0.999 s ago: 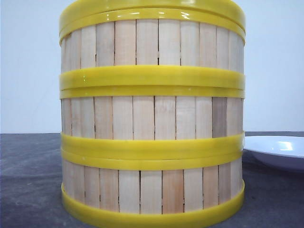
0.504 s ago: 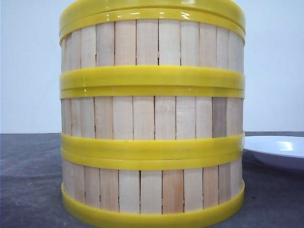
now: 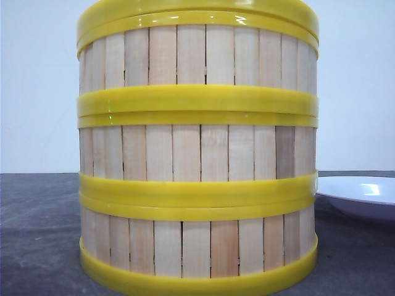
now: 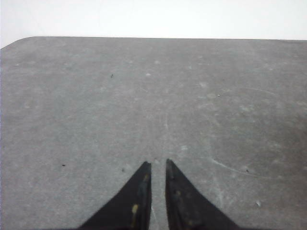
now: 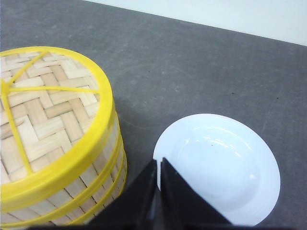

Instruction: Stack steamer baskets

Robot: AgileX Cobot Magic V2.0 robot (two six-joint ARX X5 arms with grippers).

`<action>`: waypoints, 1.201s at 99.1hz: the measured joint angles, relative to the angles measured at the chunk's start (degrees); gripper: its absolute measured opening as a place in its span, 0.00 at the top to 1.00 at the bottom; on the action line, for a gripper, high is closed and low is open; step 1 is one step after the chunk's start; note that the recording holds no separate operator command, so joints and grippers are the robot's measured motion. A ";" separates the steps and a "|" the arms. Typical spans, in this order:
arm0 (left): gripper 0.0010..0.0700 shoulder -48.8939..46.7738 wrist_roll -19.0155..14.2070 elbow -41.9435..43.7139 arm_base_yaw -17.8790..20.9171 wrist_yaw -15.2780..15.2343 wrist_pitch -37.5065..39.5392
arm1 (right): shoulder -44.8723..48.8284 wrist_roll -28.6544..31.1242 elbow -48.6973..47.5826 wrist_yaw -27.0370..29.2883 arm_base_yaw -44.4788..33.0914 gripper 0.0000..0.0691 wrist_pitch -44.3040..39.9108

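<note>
Steamer baskets (image 3: 197,154) stand stacked three high on the dark grey table (image 3: 37,234), filling the near middle of the front view, their pale slat walls parted by thick yellow rims that sit flush on one another. A flat woven lid (image 5: 43,110) with a yellow rim and thin yellow cross-straps caps the top basket, seen from above in the right wrist view. Just right of the stack lies a white plate (image 3: 361,194), close beside the bottom basket; whether it touches cannot be told. The right gripper (image 5: 159,165) hangs above the table near the gap between stack and plate, its black fingers pressed together with only a thin seam between the tips, holding nothing. The left gripper (image 4: 158,165) hovers over a bare, scuffed stretch of table, its fingers nearly together with a narrow slit between them, also holding nothing. Beyond the table's far edge rises a plain white wall (image 3: 37,86).
</note>
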 joint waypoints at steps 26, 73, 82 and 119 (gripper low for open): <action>0.98 0.00 0.00 0.00 0.00 0.00 0.00 | 0.00 0.00 0.00 0.00 0.00 0.99 0.00; 0.98 0.00 0.00 0.00 0.00 0.00 0.00 | 0.00 -7.06 0.00 9.27 -8.92 0.99 9.03; 0.98 0.00 0.00 0.00 0.00 0.00 0.00 | 0.00 -11.13 0.00 6.27 -14.27 0.99 12.26; 0.98 0.00 0.00 0.00 0.00 0.02 0.00 | -0.85 -22.45 -1.95 -17.70 -39.67 0.99 21.40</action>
